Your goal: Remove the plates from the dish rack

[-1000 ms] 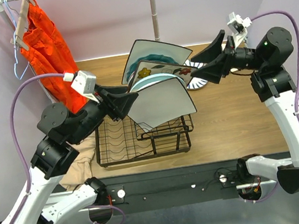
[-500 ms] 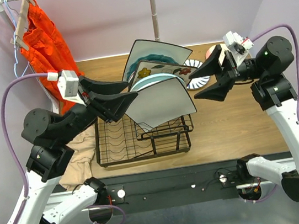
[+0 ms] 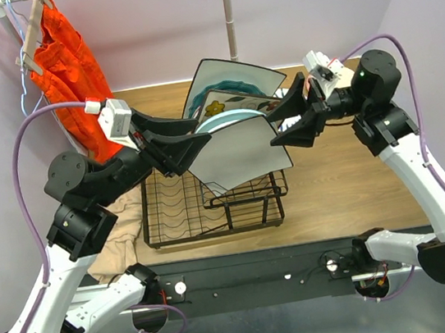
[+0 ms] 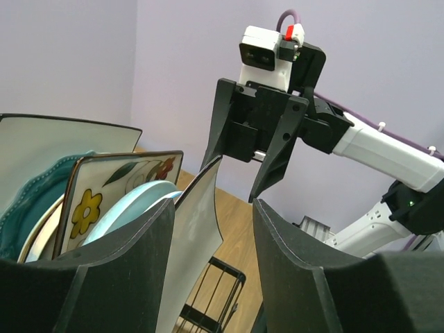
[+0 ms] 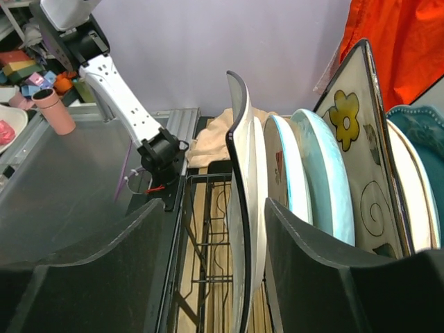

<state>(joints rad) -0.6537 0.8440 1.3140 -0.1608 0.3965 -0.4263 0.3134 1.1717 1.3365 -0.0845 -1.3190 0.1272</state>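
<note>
The black wire dish rack (image 3: 212, 211) holds several plates on edge. Frontmost is a white square plate (image 3: 242, 159) with a dark rim; behind it stand a pale blue round plate (image 3: 228, 118), a flower-print square plate (image 3: 240, 100) and a large square plate (image 3: 230, 73). My left gripper (image 3: 201, 133) is open at the white plate's left corner, whose edge (image 4: 198, 225) lies between the fingers. My right gripper (image 3: 275, 124) is open at its right edge, and the rim (image 5: 236, 146) stands between the jaws with gaps on both sides. A teal scalloped plate (image 5: 416, 139) shows behind the flower-print plate.
An orange garment (image 3: 63, 64) hangs at the back left. A beige cloth (image 3: 121, 239) lies left of the rack. A metal pole (image 3: 228, 12) rises behind the plates. A pink cup (image 5: 55, 111) stands off the table's near side.
The right gripper has shifted slightly left to straddle the white plate's edge. The left gripper is still at the plate's opposite corner.
</note>
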